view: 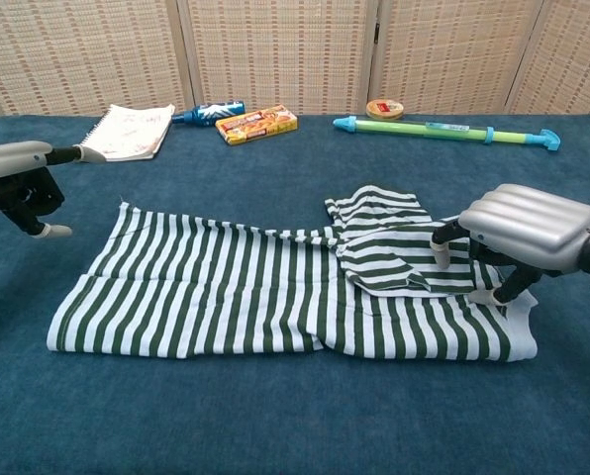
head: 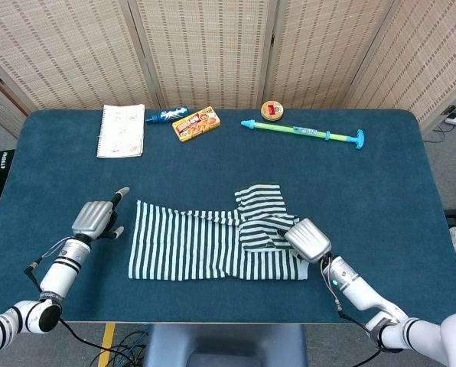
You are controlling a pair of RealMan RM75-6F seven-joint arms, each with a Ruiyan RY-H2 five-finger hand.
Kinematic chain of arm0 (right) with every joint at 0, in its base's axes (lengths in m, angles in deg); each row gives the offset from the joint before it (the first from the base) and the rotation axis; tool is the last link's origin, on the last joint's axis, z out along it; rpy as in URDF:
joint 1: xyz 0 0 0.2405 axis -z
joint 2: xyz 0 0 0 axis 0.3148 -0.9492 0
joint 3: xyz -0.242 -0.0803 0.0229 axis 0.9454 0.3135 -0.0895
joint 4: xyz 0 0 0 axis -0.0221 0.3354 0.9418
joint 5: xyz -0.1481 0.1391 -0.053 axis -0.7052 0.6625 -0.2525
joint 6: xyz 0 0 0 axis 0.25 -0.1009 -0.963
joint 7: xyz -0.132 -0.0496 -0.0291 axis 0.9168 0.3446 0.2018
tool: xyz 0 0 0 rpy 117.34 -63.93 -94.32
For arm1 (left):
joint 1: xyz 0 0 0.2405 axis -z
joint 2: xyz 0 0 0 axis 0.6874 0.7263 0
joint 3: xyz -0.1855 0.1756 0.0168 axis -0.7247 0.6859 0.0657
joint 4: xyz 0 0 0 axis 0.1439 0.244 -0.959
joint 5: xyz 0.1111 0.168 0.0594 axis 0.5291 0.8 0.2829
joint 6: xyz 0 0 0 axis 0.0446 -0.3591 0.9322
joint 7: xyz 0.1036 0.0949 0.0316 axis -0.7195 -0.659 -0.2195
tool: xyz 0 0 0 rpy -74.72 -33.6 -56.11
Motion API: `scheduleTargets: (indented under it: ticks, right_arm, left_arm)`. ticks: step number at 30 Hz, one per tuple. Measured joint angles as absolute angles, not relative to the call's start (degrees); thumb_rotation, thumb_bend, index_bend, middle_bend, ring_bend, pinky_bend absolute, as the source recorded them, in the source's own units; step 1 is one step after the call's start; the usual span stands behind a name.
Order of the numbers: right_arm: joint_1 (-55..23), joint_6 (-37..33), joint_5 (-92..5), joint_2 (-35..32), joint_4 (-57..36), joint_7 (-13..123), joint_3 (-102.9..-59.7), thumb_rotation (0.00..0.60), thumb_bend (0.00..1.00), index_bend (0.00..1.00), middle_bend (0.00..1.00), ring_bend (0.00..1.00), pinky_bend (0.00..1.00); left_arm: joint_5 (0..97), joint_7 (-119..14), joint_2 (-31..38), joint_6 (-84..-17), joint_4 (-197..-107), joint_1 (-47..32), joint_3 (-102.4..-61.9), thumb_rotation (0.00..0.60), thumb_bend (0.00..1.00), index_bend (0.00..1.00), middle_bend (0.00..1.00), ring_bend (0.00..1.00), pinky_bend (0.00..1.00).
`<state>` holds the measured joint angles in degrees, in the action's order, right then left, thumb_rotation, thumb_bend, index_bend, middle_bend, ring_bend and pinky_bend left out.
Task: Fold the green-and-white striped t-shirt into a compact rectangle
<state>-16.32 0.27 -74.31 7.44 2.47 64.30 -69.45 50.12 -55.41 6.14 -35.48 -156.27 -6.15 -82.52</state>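
Table: blue cloth top [head: 412,199], woven screens behind; shirt [head: 190,246] lies near the front edge, roughly mid-table.
Shirt state: long striped band, flat, running left-right; sleeve end [view: 384,247] at the shirt's right already folded in on top, a bit rumpled.
Done so far: looks like side/sleeve folds only, i.e. early-to-mid stage by my read.
Left to do: band is still far too long for a compact rectangle; I'd say it needs folding over end to end, prob. more than once.
Right hand [head: 309,239]: on the shirt's right end, fingertips [view: 440,255] down touching the folded part; can't tell if it's pinching cloth or just pressing.
Left hand [head: 95,218]: just left of the shirt, off the cloth, fingers curled in w/ one stuck out, holding nothing.
Edges: shirt's near hem sits close to the table front.
Room: plenty of bare blue behind and right of the shirt.
Clutter: notebook [head: 121,131], box [head: 196,122], tin [head: 271,110], pump [head: 303,132] all well behind the shirt, along the back edge.
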Motion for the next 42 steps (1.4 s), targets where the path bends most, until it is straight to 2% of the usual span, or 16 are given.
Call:
scheduleTargets:
  ticks: [10,22,33,42]
  right_arm:
    - [-16.2,0.6,-74.3,8.0,3.3,64.3,-69.1,0.600,0.25,0.44,1.00,1.00,1.00]
    - [-16.7,0.3,-74.3,8.8,4.1,63.9,-69.6,0.600,0.39,0.47,1.00,1.00,1.00]
    - [-16.4,0.8,-74.2,9.3,5.1,64.2,-69.0,0.600,0.40,0.48,1.00,1.00,1.00]
    - [-16.3,0.6,-74.0,9.8,6.0,64.0,-69.2,0.600,0.46,0.57,1.00,1.00,1.00]
  left_arm:
    - [50.5,-55.4,6.1,-35.6,-156.4,-6.2,-82.6,0.600,0.34,0.00,0.87,0.79,0.91]
    - [50.6,-55.5,6.1,-35.5,-156.3,-6.2,-82.6,0.600,0.34,0.00,0.87,0.79,0.91]
    - [50.4,-55.6,6.2,-35.0,-156.5,-6.2,-82.5,0.600,0.34,0.00,0.87,0.79,0.91]
    - [50.5,-55.5,6.0,-35.0,-156.5,-6.1,-82.6,0.600,0.34,0.00,0.87,0.79,0.91]
